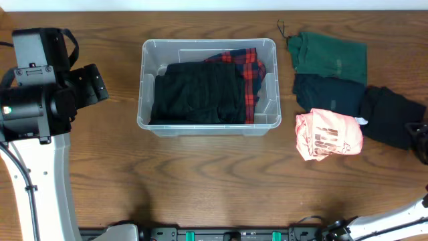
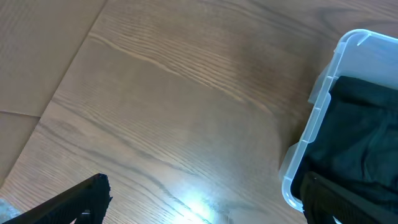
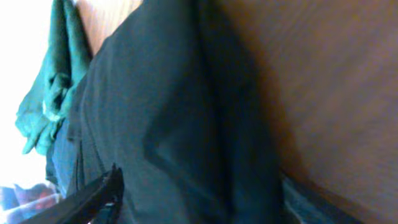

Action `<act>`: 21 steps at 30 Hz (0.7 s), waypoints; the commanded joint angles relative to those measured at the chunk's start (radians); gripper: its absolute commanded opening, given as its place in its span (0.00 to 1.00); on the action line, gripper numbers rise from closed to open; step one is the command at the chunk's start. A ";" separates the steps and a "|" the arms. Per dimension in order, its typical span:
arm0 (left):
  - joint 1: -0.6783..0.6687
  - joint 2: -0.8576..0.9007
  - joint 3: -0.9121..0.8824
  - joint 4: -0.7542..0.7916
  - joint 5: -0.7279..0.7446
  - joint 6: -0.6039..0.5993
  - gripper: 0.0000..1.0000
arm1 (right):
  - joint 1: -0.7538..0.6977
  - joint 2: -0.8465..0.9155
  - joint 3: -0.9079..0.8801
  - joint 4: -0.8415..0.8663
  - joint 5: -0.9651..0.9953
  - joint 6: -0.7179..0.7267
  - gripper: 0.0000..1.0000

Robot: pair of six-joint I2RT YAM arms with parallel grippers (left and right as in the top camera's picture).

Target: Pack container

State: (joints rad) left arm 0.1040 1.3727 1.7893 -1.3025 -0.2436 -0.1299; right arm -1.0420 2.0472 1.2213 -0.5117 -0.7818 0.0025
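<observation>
The clear container (image 1: pixel 208 43) stands at the table's middle back, holding a folded black garment (image 1: pixel 197 94) and a red plaid one (image 1: pixel 251 70). My left gripper (image 1: pixel 100 84) hangs open to its left; in the left wrist view the gripper (image 2: pixel 205 205) is over bare wood, with the container (image 2: pixel 317 118) corner beside its right finger. My right gripper (image 1: pixel 421 140) is at the far right edge, down on a black garment (image 1: pixel 388 115). In the right wrist view its jaws (image 3: pixel 202 193) stand apart, straddling that dark cloth (image 3: pixel 186 112).
Right of the container lie a green garment (image 1: pixel 331 57), a dark navy one (image 1: pixel 328 92) and a pink one (image 1: pixel 329 134). The green garment (image 3: pixel 53 81) also shows beyond the dark cloth in the right wrist view. Arm bases sit along the front edge.
</observation>
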 commanded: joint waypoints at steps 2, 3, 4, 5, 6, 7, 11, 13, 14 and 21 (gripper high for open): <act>0.004 0.000 0.006 -0.003 -0.016 0.006 0.98 | 0.053 0.024 -0.004 -0.004 0.108 0.081 0.59; 0.004 0.000 0.006 -0.003 -0.016 0.006 0.98 | 0.060 0.024 -0.004 -0.004 0.125 0.089 0.56; 0.004 0.000 0.006 -0.003 -0.016 0.006 0.98 | 0.064 0.024 -0.004 -0.004 0.127 0.090 0.49; 0.004 0.000 0.006 -0.003 -0.016 0.006 0.98 | 0.068 0.024 -0.004 -0.004 0.126 0.092 0.40; 0.004 0.000 0.006 -0.003 -0.016 0.006 0.98 | 0.068 0.023 -0.004 -0.004 0.116 0.100 0.34; 0.004 0.000 0.006 -0.003 -0.016 0.006 0.98 | 0.068 0.021 -0.004 -0.005 0.104 0.111 0.26; 0.004 0.000 0.006 -0.003 -0.016 0.006 0.98 | 0.066 -0.014 -0.003 -0.003 -0.038 0.144 0.02; 0.004 0.000 0.006 -0.003 -0.016 0.006 0.98 | 0.068 -0.054 -0.002 -0.003 -0.101 0.173 0.01; 0.004 0.000 0.006 -0.003 -0.016 0.006 0.98 | 0.069 -0.087 0.001 -0.002 -0.159 0.187 0.01; 0.004 0.000 0.006 -0.003 -0.016 0.006 0.98 | 0.151 -0.384 0.004 0.136 -0.380 0.352 0.01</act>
State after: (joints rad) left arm 0.1040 1.3727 1.7893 -1.3029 -0.2436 -0.1299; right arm -0.9474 1.8210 1.2079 -0.4191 -0.9672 0.2413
